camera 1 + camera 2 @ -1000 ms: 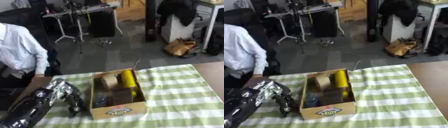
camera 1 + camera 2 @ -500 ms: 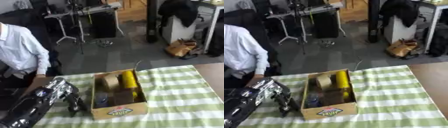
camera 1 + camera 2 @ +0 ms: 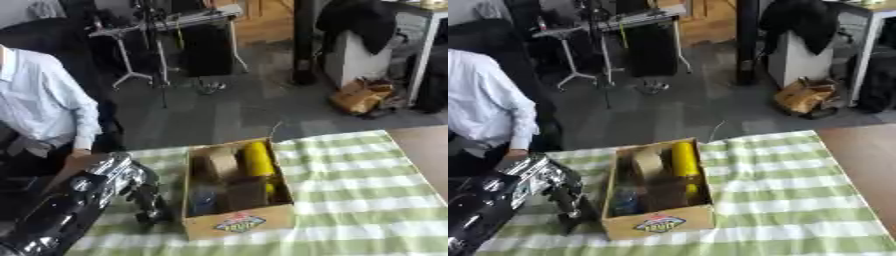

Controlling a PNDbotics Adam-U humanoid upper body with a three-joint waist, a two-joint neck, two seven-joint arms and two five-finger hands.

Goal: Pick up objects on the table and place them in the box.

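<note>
A cardboard box [image 3: 240,226] stands on the green-and-white striped cloth [image 3: 367,190], left of the middle. Inside it lie a yellow cylinder [image 3: 258,158] along the right wall, brown packets [image 3: 221,162] and a bluish item [image 3: 203,202] near the front left. My left hand [image 3: 147,200] hangs just left of the box, its fingers pointing down at the cloth and holding nothing. The black-and-silver forearm [image 3: 74,200] runs in from the lower left. My right hand shows in neither view.
A person in a light shirt [image 3: 44,107] stands at the table's far left edge, one hand [image 3: 74,161] on the tabletop beside my arm. Bare brown tabletop [image 3: 864,165] shows at the right. Stands, a bag and furniture fill the floor behind.
The whole picture has shifted slightly, so the camera moved. My left hand stays beside the box's left wall, with little change.
</note>
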